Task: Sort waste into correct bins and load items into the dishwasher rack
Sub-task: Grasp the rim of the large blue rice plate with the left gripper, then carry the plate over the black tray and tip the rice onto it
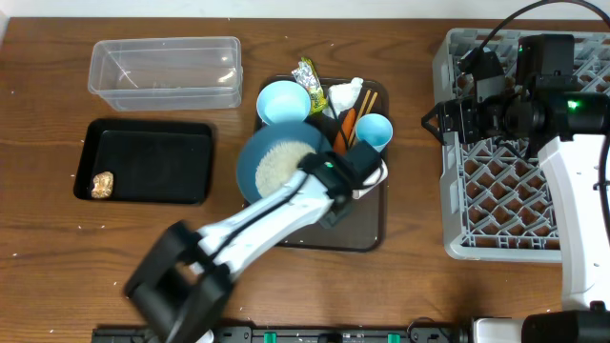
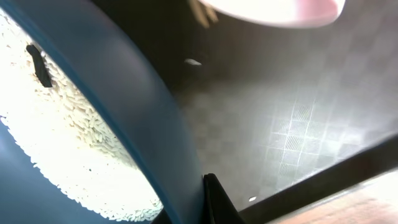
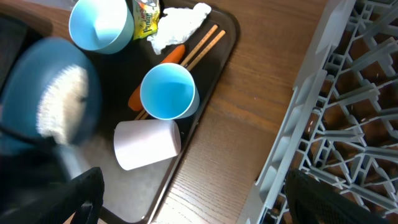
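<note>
1. Overhead, edges and room: the dishwasher rack (image 1: 496, 205) fills the right side of the table (image 1: 38, 257). Open wood lies between it and the brown serving tray (image 1: 367, 233). The right gripper (image 1: 446, 119) hangs over the rack's left rim.
2. Overhead, containers: the clear tub (image 1: 164, 71) sits at upper left with a few specks on its floor. The black tray (image 1: 145, 160) below it holds the brown food lump (image 1: 102, 185) in its near-left corner. The large blue dish (image 1: 250, 162) with rice (image 1: 278, 167) is held above the serving tray by the left gripper. On the tray are the small blue bowl (image 1: 283, 102), the blue cup (image 1: 374, 131), the foil wrapper (image 1: 310, 76), the tissue (image 1: 345, 92), the carrot (image 1: 346, 124) and the chopsticks (image 1: 366, 103).
3. Overhead: the left gripper (image 1: 338, 171) is at the large dish's right rim, covering what lies beneath it.
4. Left wrist: a dark finger (image 2: 214, 199) is pressed against the dish rim (image 2: 143, 106), jaws closed on it. The rice (image 2: 74, 137) lies inside the dish. The pink cup (image 2: 280, 9) shows at the top edge, over bare tray floor (image 2: 292, 124).
5. Right wrist: the fingers (image 3: 81, 196) stand wide apart with nothing between them. This view alone shows the pink cup (image 3: 147, 144) whole, lying on its side and touching the upright blue cup (image 3: 168, 91). The carrot (image 3: 175, 55) and chopsticks (image 3: 205, 42) run diagonally beside them. The rack lattice (image 3: 348, 112) is at the right.
</note>
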### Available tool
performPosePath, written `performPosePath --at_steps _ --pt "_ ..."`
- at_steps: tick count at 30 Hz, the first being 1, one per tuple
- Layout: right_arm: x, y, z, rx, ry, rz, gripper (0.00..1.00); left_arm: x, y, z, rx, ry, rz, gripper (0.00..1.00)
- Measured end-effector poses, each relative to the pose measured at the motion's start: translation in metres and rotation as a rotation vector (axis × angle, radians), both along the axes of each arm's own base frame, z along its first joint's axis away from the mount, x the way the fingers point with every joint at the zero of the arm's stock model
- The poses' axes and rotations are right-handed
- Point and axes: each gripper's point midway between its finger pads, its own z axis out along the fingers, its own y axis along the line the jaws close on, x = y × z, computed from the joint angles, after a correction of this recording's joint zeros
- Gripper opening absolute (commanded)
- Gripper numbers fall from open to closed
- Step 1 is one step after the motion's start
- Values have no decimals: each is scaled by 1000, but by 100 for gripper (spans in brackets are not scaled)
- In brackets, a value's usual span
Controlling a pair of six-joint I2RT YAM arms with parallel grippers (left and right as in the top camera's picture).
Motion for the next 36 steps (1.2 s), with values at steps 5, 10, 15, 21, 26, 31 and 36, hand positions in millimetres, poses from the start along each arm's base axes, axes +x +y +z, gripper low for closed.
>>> performPosePath --at_steps 5,10,15,21,26,31,36 --pt "0 0 0 0 -1 0 86 13 6 54 -152 -94 80 6" --pt "0 0 0 0 0 0 86 22 19 68 -214 -105 165 6" --pt "0 0 0 0 0 0 86 32 34 67 -242 -86 246 6" --pt "0 0 0 0 -1 0 87 50 65 67 -272 -73 358 6" --pt "1 0 0 0 -4 0 87 74 98 70 -293 -116 455 6" --pt "1 0 0 0 -3 0 87 101 130 78 -360 -172 536 6" --pt "0 0 0 0 -2 0 86 121 160 87 -495 -186 616 6"
